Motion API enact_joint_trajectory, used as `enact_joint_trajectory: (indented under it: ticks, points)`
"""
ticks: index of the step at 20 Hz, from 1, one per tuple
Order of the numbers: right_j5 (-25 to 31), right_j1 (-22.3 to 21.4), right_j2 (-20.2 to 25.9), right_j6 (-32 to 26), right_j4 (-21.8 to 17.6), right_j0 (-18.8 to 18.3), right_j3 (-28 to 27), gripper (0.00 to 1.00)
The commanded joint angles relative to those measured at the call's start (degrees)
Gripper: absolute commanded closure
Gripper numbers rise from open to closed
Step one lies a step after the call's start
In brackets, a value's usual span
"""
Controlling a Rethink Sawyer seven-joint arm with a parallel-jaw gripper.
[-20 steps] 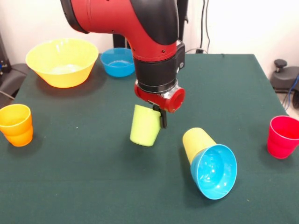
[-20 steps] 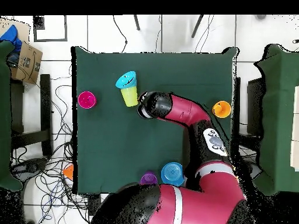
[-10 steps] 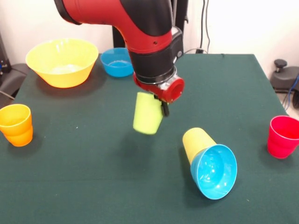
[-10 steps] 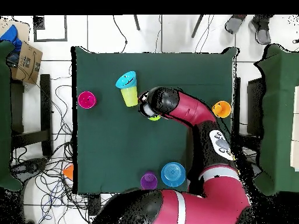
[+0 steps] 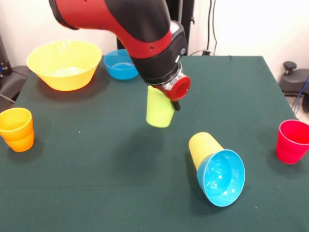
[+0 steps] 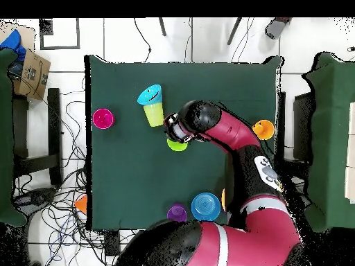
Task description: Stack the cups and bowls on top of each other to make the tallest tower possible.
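My gripper [image 5: 166, 99] is shut on a lime green cup [image 5: 159, 108] and holds it upright, well above the table's middle; the cup also shows in the overhead view [image 6: 177, 144] beside the wrist [image 6: 182, 127]. A yellow cup [image 5: 203, 146] lies on its side with a small blue bowl [image 5: 221, 177] on its mouth, at the front right. They show in the overhead view as the yellow cup [image 6: 154, 115] and blue bowl [image 6: 149, 94]. An orange cup [image 5: 17, 129] stands at the left edge. A red cup [image 5: 292, 141] stands at the right edge.
A large yellow bowl [image 5: 64, 64] and a second small blue bowl [image 5: 120, 64] stand at the far left, near the pedestal. In the overhead view a purple cup [image 6: 177, 212] stands by that blue bowl [image 6: 205, 206]. The green table [image 5: 87, 183] ends close behind the red cup.
The arm has lifted the lime green cup higher and carried it a little to the right in the front view. The other pieces have not moved.
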Motion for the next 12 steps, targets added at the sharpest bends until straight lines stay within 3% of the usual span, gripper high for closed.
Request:
enact_joint_trajectory:
  ticks: [1,12]
  points:
    - [5.8,7.5,1.9,9.0,3.4,-0.3,-5.5,1.0]
    - [2.5,12.7,-1.9,11.4,3.8,3.9,-10.1,1.0]
